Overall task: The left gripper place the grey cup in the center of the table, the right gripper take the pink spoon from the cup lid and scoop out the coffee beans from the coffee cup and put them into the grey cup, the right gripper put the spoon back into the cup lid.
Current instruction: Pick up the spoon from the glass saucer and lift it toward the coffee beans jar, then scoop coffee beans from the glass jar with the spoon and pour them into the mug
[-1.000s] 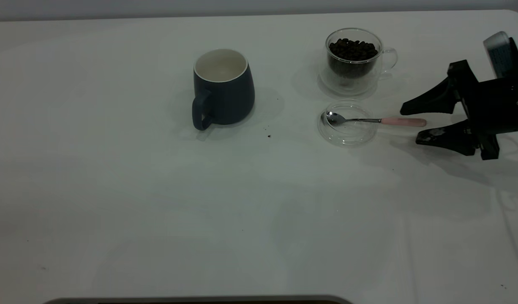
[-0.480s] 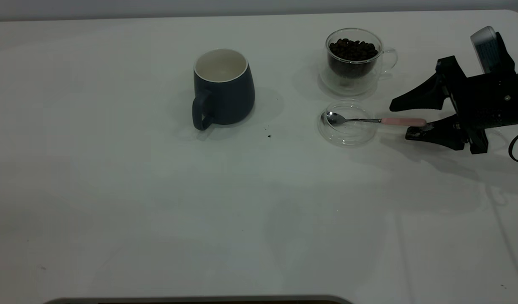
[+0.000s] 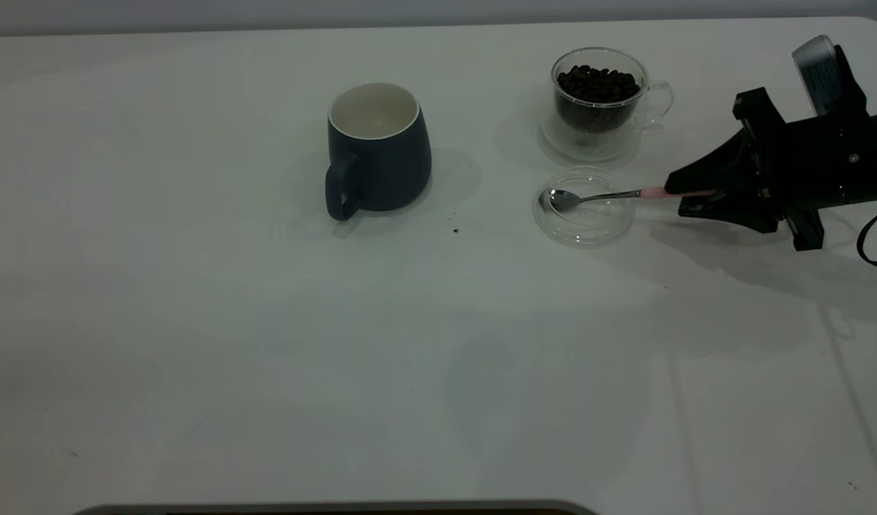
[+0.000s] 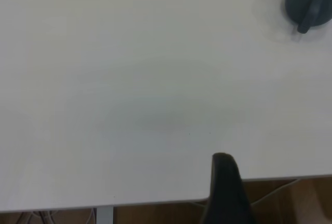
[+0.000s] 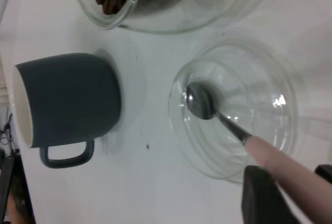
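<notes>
Now my right gripper is closing its two fingers on the far end of the pink spoon, on the pale handle, while the steel bowl sits in the cup lid just in front of the coffee cup. The spoon is light and stiff, so it should lift easily, but the handle looks smooth and narrow, and I judge it could twist or slip between my fingers once the bowl carries the coffee beans. Holding so far back gives reach into the glass, yet little control of tilt. The lid and cup are glass: fragile, and light enough to slide if I nudge them. The grey cup stands well apart, mid-table. My left gripper waits at the table's edge; its fingers stand wide open.
</notes>
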Robot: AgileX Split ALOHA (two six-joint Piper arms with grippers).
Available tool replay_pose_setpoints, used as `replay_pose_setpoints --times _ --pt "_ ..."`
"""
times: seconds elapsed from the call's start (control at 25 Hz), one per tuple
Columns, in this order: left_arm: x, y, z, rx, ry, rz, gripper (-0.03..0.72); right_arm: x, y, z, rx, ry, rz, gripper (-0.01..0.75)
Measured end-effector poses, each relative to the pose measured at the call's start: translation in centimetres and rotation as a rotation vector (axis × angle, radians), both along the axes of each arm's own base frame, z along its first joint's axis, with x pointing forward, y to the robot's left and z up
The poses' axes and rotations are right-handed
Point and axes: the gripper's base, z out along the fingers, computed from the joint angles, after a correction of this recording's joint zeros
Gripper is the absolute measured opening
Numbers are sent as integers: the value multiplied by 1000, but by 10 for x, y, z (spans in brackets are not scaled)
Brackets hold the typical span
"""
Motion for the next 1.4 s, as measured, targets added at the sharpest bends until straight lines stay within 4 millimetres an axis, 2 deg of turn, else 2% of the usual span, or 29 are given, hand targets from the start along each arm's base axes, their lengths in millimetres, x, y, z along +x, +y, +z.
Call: replay_pose_setpoints --times 0.12,0.44,0.72,0.96,1.08,1.28,1.4 --pt "0 0 0 0 0 0 565 0 -1 -1 -14 2 0 187" --pt "0 0 0 0 0 0 565 0 -5 2 2 -44 29 119" --pt "0 0 0 0 0 0 565 -6 -23 5 50 -61 61 115" --pt "0 0 0 0 0 0 565 -9 -29 14 138 -66 78 114" --pt "0 0 0 0 0 0 565 -6 -29 27 131 -96 96 114" --pt "0 0 0 0 0 0 565 5 -32 65 117 -186 101 114" --pt "0 0 0 0 0 0 565 18 -35 81 113 -223 96 114"
